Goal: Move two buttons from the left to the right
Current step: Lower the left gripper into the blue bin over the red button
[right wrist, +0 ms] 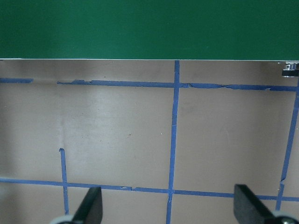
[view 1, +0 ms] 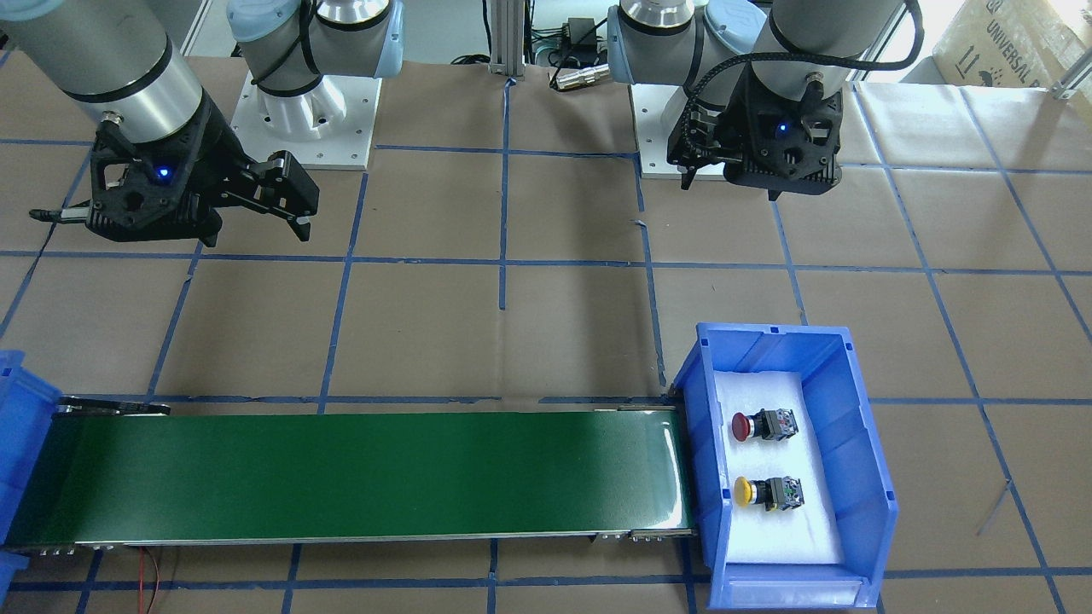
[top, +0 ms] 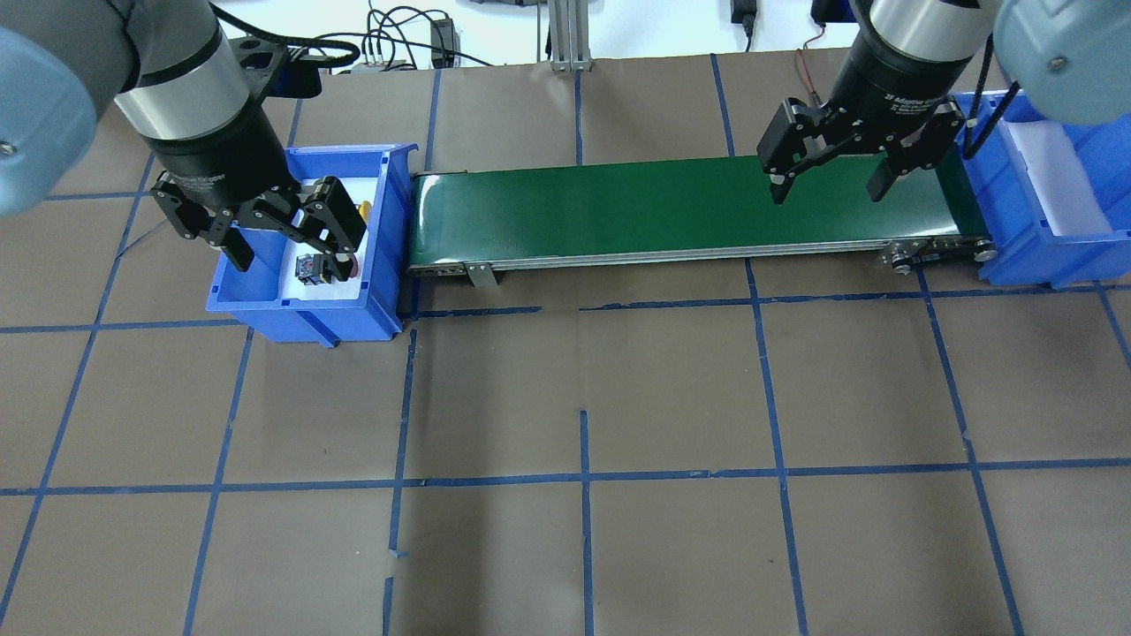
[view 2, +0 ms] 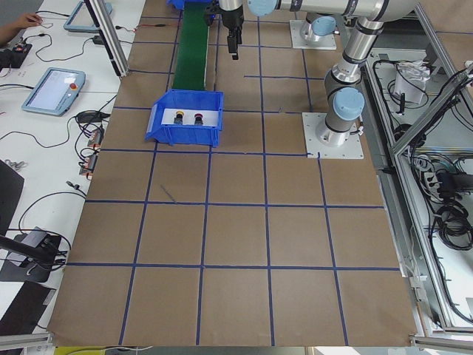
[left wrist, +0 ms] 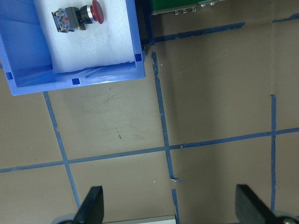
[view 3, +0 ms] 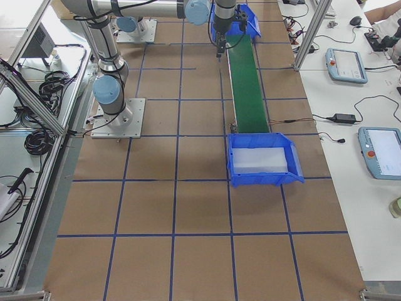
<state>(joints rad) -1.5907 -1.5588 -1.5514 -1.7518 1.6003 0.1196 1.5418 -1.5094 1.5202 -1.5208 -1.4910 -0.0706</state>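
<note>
Starting | red button (view 1: pixel 752 425), yellow button (view 1: pixel 756 491) in lower-right bin (view 1: pixel 863 443), none moved yet | left end effector (top: pixel 290 256), right end effector (top: pixel 828 190) spread, empty

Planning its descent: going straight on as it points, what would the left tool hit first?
Probably the table, short of the bin: the left tool points down at paper in its wrist view, though depth is unclear.

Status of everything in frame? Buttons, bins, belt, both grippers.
Red button: lying on its side.
Yellow button: lying on its side.
Left bin: holds both buttons.
Right bin: no buttons inside.
Belt: nothing on it; running or not, can't tell.
Left gripper: open, empty.
Right gripper: open, empty.
</note>
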